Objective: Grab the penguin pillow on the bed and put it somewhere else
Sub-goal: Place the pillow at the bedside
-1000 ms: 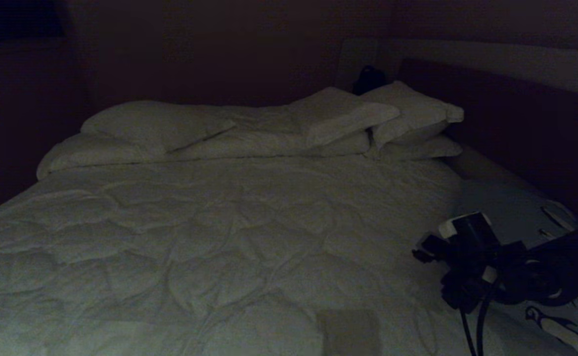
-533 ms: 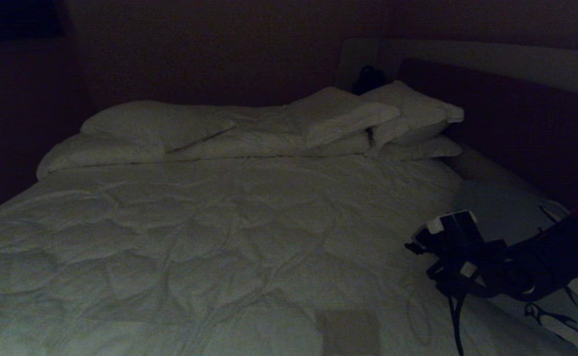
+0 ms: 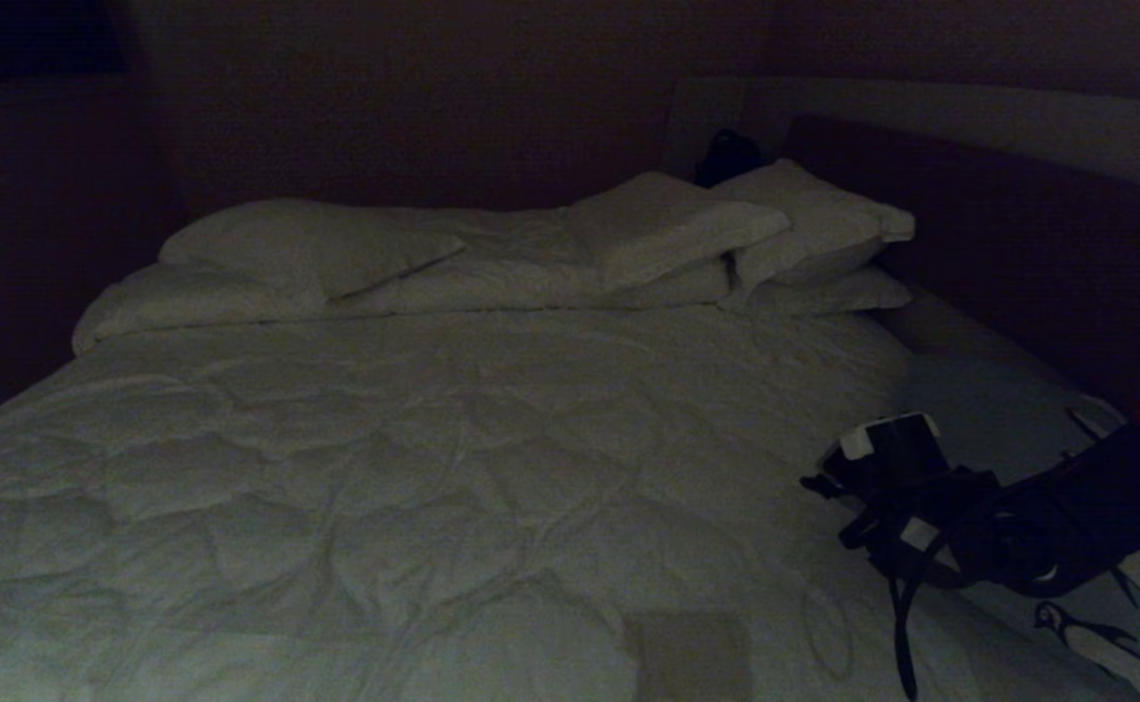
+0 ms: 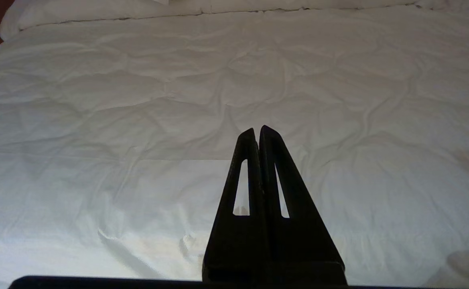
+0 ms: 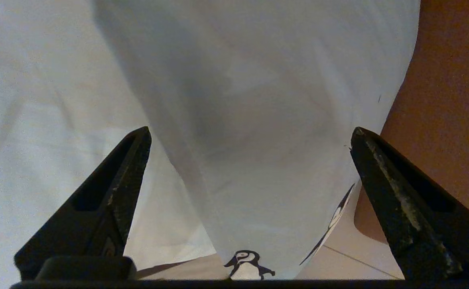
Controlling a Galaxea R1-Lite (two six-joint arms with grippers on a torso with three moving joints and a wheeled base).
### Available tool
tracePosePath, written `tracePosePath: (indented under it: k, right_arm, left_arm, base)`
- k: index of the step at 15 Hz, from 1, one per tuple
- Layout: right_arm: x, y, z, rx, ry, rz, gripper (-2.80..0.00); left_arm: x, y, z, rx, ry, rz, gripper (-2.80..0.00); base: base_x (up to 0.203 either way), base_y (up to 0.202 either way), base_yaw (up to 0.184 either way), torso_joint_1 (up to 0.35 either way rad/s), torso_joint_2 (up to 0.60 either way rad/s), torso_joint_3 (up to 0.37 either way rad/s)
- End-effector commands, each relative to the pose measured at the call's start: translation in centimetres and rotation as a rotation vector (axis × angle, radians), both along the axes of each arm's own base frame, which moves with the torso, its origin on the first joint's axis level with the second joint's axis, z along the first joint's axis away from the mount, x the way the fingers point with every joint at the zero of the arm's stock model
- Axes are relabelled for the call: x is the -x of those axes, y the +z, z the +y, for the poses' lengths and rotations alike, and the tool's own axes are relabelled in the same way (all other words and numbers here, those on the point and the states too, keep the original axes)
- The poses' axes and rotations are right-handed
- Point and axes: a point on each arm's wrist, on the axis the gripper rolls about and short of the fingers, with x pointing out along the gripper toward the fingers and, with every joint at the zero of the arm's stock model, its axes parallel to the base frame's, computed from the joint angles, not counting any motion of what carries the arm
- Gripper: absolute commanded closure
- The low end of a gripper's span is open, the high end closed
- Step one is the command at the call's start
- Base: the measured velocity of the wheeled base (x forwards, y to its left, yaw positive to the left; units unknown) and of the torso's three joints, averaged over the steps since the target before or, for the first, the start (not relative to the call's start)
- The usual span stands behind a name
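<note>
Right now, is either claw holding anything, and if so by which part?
Nothing is held. The right claw stands wide open over the penguin pillow; the left claw is shut on nothing above the bed.

A bedroom — a wide bed (image 3: 433,468) with stacked white pillows (image 3: 667,234).

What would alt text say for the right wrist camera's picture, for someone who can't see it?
The right gripper, fingers spread wide, points at the grey-blue penguin pillow, which fills the space between them but is not gripped. Small printed penguins show at the pillow's near edge, the bed and its white duvet lie to one side, and a reddish-brown surface to the other.
</note>
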Motion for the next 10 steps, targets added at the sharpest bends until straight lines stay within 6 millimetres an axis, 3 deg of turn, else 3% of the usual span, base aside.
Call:
tracePosePath:
  k: [1,6,10]
  right_arm:
    - [-0.1,-0.3,0.1,0.003,0.003,0.008,-2.8]
    - [-1.7,-1.5,-0.1,0.003,-0.014,0.02,-2.8]
    - [-3.2,-3.2,-1.6,0.014,-0.068,0.054,-2.8]
  left_arm:
    - [0.0,0.0,0.0,0.0,0.0,0.0,0.0]
    - [0.0,0.0,0.0,0.0,0.0,-0.001,0.0]
    - [0.0,0.0,0.0,0.0,0.0,-0.001,0.0]
  base:
    - [0.0,0.0,0.0,0.0,0.0,0.0]
    - [0.0,0.0,0.0,0.0,0.0,0.0]
    - [0.0,0.0,0.0,0.0,0.0,0.0]
